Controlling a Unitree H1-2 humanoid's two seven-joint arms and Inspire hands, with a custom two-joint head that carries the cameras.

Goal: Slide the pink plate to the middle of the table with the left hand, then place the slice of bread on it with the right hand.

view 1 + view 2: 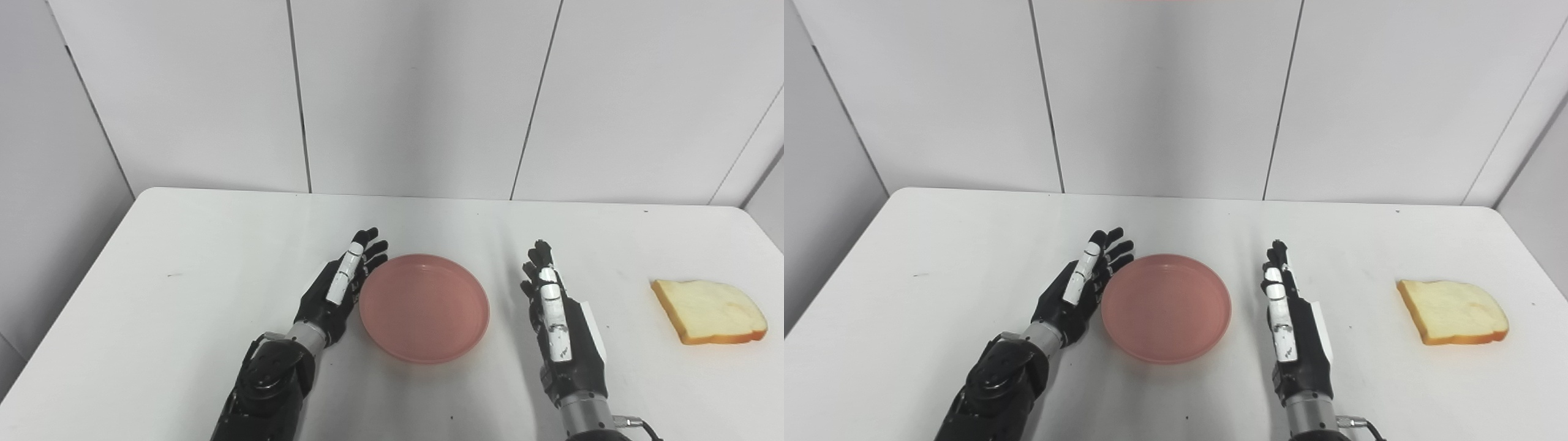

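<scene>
Two hands rest over a white counter (184,245) with a pink plate (424,308) between them. Left hand (335,288): fingers (367,248) extended and held loosely apart, holding nothing, set edge-on along the plate's left rim; the fingertips lie just beside the rim's upper-left arc, though actual contact cannot be confirmed. Right hand (1293,324): fingers (1276,269) straight and close together, pointing away from the robot, empty, standing apart from the plate's right rim with bare counter showing between. Pink plate: round, shallow, upright, with a raised rim; sits near the counter's middle, slightly toward the near edge. Being circular, it shows no long axis or heading. Slice of bread (709,311): lies flat on the counter far to the right, well apart from the right hand and from the plate. Its long axis runs roughly left to right, tilted a little so the left end sits farther from the robot. The squared end with a sharp corner faces left toward the hands; the rounded end faces right. A golden-brown crust borders the near and left edges around a pale crumb
</scene>
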